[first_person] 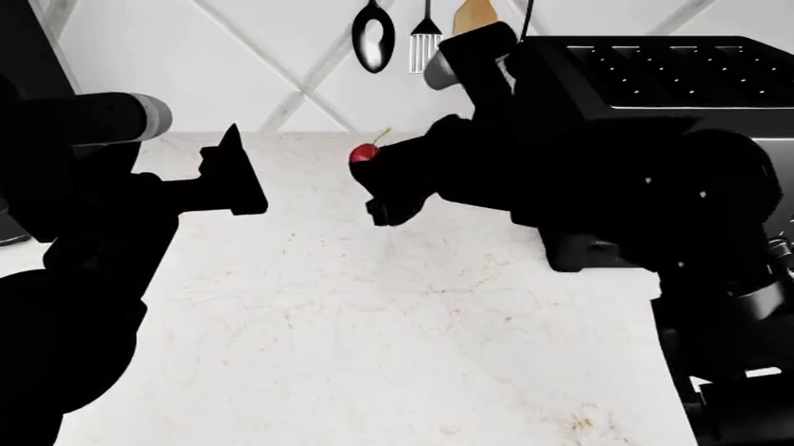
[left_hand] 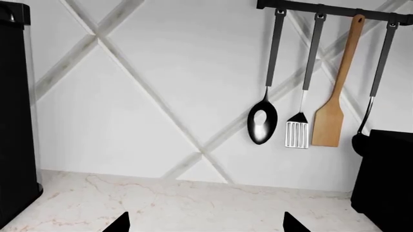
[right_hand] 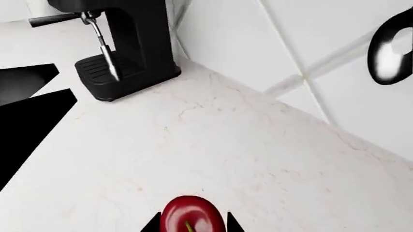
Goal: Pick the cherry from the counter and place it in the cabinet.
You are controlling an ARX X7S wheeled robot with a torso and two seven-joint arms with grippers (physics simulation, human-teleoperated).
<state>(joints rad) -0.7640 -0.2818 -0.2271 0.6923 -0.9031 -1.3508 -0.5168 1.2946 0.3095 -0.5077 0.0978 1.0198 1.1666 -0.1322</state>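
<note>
The left gripper hovers over the left side of the counter, fingers spread apart with nothing between them. Further back, toward the rear edge, the right gripper has its fingertips pressed against either side of the cherry, clamped on it. A black toaster fills the back right corner; a ladle, slotted turner and wooden spatula hang on the wall behind

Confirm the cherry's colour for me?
Glossy red, clearest in the right wrist view: cherry between the right gripper's fingertips.
</note>
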